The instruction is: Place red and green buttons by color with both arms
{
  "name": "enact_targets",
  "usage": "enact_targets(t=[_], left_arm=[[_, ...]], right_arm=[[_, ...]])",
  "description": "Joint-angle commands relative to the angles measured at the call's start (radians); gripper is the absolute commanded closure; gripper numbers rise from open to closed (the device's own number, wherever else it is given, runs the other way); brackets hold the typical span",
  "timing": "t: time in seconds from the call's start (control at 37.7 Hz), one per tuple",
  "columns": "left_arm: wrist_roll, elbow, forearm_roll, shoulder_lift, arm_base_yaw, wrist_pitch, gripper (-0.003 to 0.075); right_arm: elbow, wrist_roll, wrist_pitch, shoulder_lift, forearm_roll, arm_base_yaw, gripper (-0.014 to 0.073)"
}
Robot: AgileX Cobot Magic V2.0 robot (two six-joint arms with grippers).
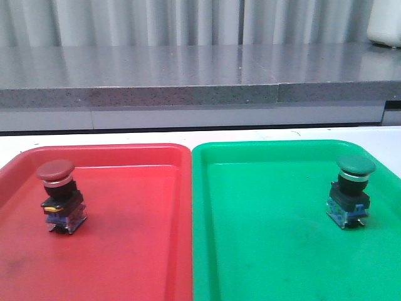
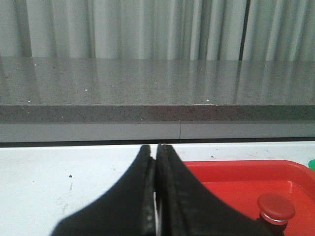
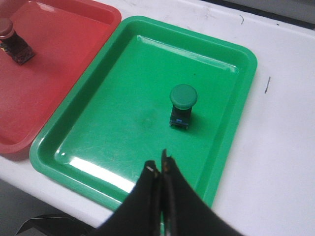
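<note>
Here the red button [image 1: 59, 195] stands upright in the red tray [image 1: 125, 251], toward its left side, dark red cap on top over a silver collar, a black body and a blue-clear base; the green button [image 1: 351, 191] stands upright in the green tray [image 1: 263, 251], toward its right side, built the same under a green cap. The two trays lie side by side on the white counter [image 1: 94, 135], their long rims touching, red on the left and green on the right. The left gripper [image 2: 156, 162] hangs over the bare counter just left of the red tray, its jaws pressed together on nothing. The right gripper [image 3: 161, 169] hovers above the green tray, jaws clenched and empty, the green button apart from them
</note>
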Motion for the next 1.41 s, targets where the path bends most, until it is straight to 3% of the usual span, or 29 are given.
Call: enact_targets(t=[0.0,0.64,0.82,1.03,1.27,1.38], left_arm=[[-0.012,0.025,-0.01,-0.016,0.003,-0.088,0.074],[-0.012,0.025,-0.01,-0.015,0.003,-0.088,0.074],[-0.012,0.025,-0.01,-0.015,0.003,-0.088,0.074],[-0.012,0.025,-0.01,-0.015,0.003,-0.088,0.074],[-0.012,0.025,-0.01,-0.015,0.003,-0.088,0.074],[-0.012,0.025,-0.01,-0.015,0.003,-0.088,0.074]], right_arm=[[-0.026,0.0,-0.061,0.002,-0.001,-0.003,0.0664],[0.0,-0.018,-0.091,-0.063,-0.04,-0.025,0.0664],[0.185,-0.019,-0.36,-0.248,-0.141,-0.137,0.0664],[0.514,-0.019,-0.713,-0.446,-0.14,-0.246,0.0664],[0.753,-0.019,-0.93,-0.523,-0.139,-0.254,0.0664],[0.747,-0.019,-0.907,-0.522,-0.139,-0.254,0.0664]])
